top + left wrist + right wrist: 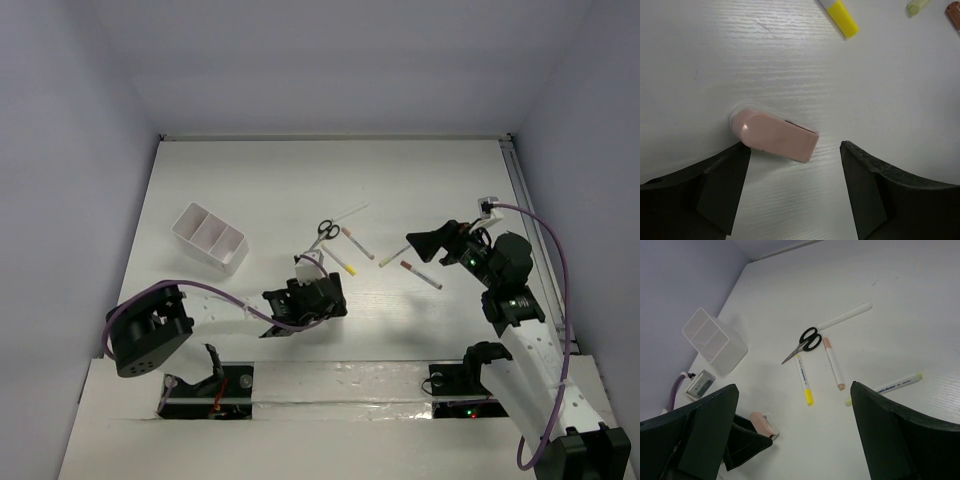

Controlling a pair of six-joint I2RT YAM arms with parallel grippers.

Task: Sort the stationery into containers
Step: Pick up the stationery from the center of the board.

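A pinkish eraser block (775,135) lies on the white table between the open jaws of my left gripper (794,150); the left finger (722,185) touches its end. From above, this gripper (312,270) is just below the black-handled scissors (326,231). Near them lie the yellow-ended pen (341,263), pink-ended pen (357,242), green-ended pen (393,256), red-brown-ended pen (421,275) and an all-white pen (345,213). My right gripper (418,244) is open and empty above the green pen (890,387). The white divided container (210,238) stands at the left. A second eraser does not show.
Pale walls close the table at the back and both sides. A purple cable loops off each arm, left (215,292) and right (560,260). The right wrist view shows the container (715,342), scissors (805,342) and eraser (759,422).
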